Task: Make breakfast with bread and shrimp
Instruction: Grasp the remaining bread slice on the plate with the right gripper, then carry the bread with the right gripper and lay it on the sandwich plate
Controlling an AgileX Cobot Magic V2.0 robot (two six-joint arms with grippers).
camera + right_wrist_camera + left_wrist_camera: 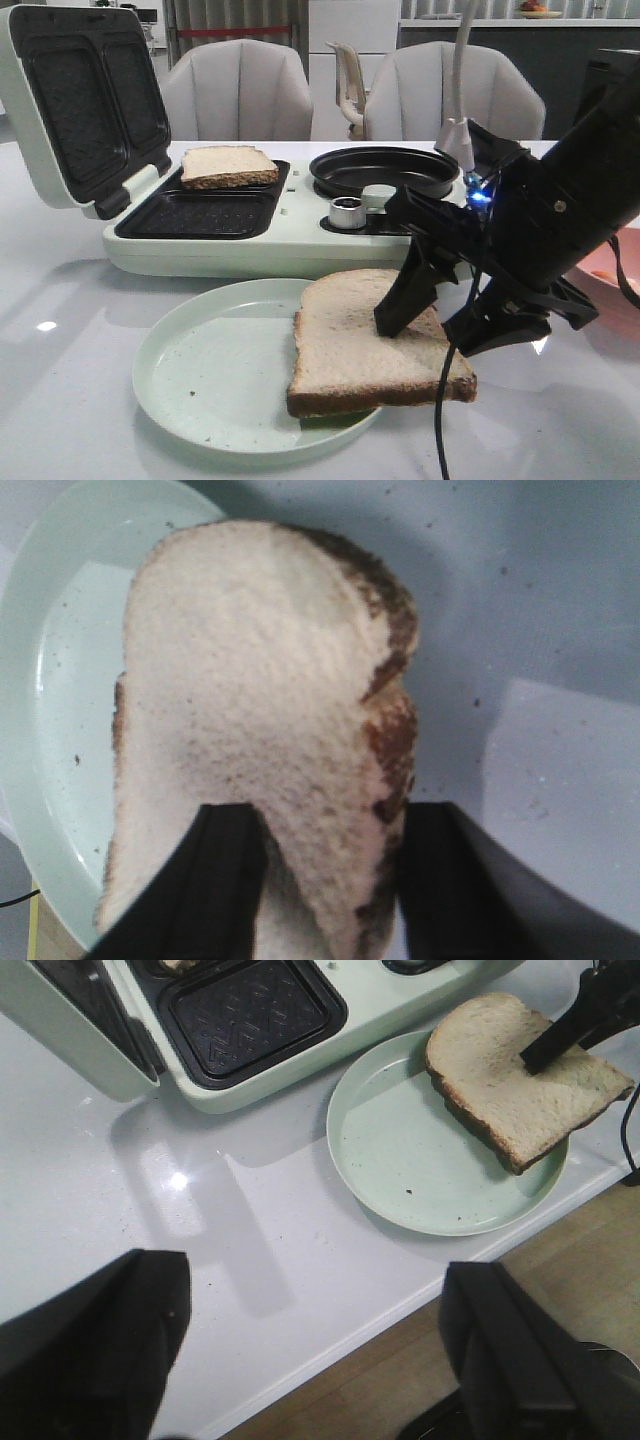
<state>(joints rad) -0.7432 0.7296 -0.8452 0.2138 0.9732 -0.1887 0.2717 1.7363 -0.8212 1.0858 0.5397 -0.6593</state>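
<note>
Dining room: padded chairs [238, 88], table [70, 300]

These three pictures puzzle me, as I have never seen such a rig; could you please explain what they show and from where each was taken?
This is a robot with two arms, each ending in a black two-fingered gripper. One picture looks forward over the white table; the other two come from cameras on the wrists. On the table stand a pale green sandwich maker, lid open, one slice of bread in its rear well, and a round pale green plate. The right gripper is closing on a second square slice of white bread with brown crust, partly over the plate. The left gripper hangs open and empty above the table edge.
</note>
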